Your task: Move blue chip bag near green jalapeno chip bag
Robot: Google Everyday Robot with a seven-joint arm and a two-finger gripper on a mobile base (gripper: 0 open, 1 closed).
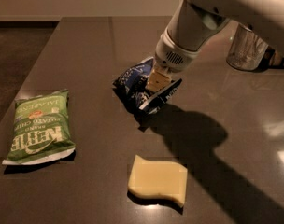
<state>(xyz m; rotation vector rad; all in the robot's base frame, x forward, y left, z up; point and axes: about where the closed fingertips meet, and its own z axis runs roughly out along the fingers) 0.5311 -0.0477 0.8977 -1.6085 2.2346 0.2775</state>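
Note:
The blue chip bag (132, 81) is a crumpled navy foil bag at the middle of the dark table. My gripper (154, 86) comes down on it from the upper right and is shut on its middle. The bag's edges fold up around the fingers, and it is tilted with a shadow under its lower edge. The green jalapeno chip bag (38, 125) lies flat near the table's left edge, well to the left of the blue bag and a little nearer the front.
A pale yellow sponge (157, 180) lies toward the front, below the blue bag. A shiny metallic container (247, 50) stands at the back right. The table's left edge (34, 69) runs diagonally close to the green bag. The arm casts a wide shadow to the right.

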